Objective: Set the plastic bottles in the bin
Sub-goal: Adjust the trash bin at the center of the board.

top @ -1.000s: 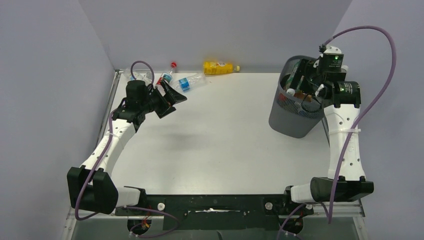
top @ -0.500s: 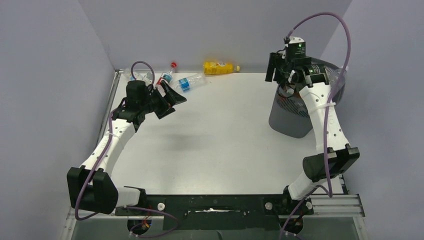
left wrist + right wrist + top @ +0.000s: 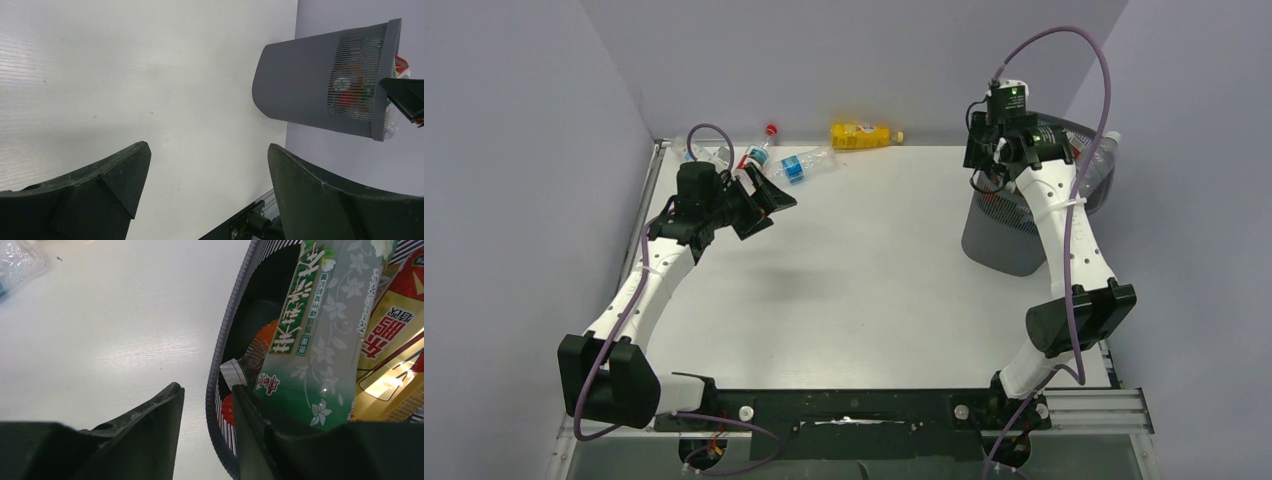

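Observation:
The dark grey mesh bin (image 3: 1009,235) stands at the right of the table and holds several bottles. It also shows in the left wrist view (image 3: 310,85). My right gripper (image 3: 982,165) is at the bin's left rim (image 3: 227,335). It is closing (image 3: 205,390), one finger outside and one inside, with a gap to the rim. A green package (image 3: 310,340) and a red-and-yellow package (image 3: 395,340) lie inside. At the back, a yellow bottle (image 3: 861,135), a blue-label bottle (image 3: 799,165) and a red-capped clear bottle (image 3: 759,152) lie on the table. My left gripper (image 3: 779,210) is open and empty (image 3: 207,147), just in front of them.
Grey walls close the table at the left, back and right. A clear bottle (image 3: 1106,148) sticks out over the bin's right rim. Another clear bottle (image 3: 701,155) lies in the back left corner behind my left wrist.
My right gripper has come down and moved left to the bin's rim. The right arm has swung left with it. The left arm has not moved.

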You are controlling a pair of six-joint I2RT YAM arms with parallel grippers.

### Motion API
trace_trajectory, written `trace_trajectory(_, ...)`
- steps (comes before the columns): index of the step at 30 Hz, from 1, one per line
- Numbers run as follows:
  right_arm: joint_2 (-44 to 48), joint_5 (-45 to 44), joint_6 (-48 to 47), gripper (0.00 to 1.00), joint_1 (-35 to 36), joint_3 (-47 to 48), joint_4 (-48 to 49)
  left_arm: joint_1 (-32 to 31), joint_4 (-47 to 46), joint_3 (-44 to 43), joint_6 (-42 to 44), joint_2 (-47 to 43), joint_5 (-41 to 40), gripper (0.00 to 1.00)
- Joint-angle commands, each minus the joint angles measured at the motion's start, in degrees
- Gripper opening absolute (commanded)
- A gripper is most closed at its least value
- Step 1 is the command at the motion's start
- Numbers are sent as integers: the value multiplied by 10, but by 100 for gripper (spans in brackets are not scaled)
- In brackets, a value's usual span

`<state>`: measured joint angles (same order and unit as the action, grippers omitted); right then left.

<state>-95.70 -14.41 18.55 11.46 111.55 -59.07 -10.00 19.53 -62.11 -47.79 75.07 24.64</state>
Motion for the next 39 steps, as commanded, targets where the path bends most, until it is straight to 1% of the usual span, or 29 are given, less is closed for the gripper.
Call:
trace_trajectory(1, 18, -16, -5, 37, 14, 5, -6, 4, -12, -22, 9, -16, 0, 89)
trace_trajectory(2, 22, -15, -5, 33, 15, -2, -8, 4, -13, -21, 8, -17, -1, 89)
trace_trajectory(5, 36, -13, -4, 25, 20, -24, -9, 4, -17, -15, 5, -21, 0, 89)
trace_trajectory(10, 59, -14, -1, 22, 27, -35, -18, 4, -19, -11, 3, -22, -1, 89)
trace_trajectory(11, 62, -14, -1, 19, 29, -35, -21, 3, -18, -12, 3, -23, -1, 89)
trace_trajectory(15, 76, -13, -1, 11, 38, -36, -33, 1, -18, -13, 1, -25, -3, 89)
trace_trajectory(21, 95, -5, -1, 10, 57, -37, -47, -7, -16, -13, -3, -29, -10, 89)
trace_trajectory(33, 166, -8, -11, 11, 105, -97, -58, -38, -10, -3, -8, -40, -34, 88)
trace_trajectory(34, 176, -5, -13, 15, 106, -104, -56, -40, -8, -4, -7, -39, -38, 89)
trace_trajectory(35, 187, -3, -14, 24, 105, -111, -52, -43, -6, -5, -5, -37, -41, 89)
trace_trajectory(36, 198, -1, -16, 36, 106, -116, -45, -45, -4, -7, -4, -35, -44, 89)
trace_trajectory(37, 208, 2, -19, 45, 106, -119, -40, -45, -5, -7, -2, -34, -46, 88)
trace_trajectory(39, 223, 6, -22, 60, 106, -115, -36, -47, -10, -6, 5, -31, -51, 88)
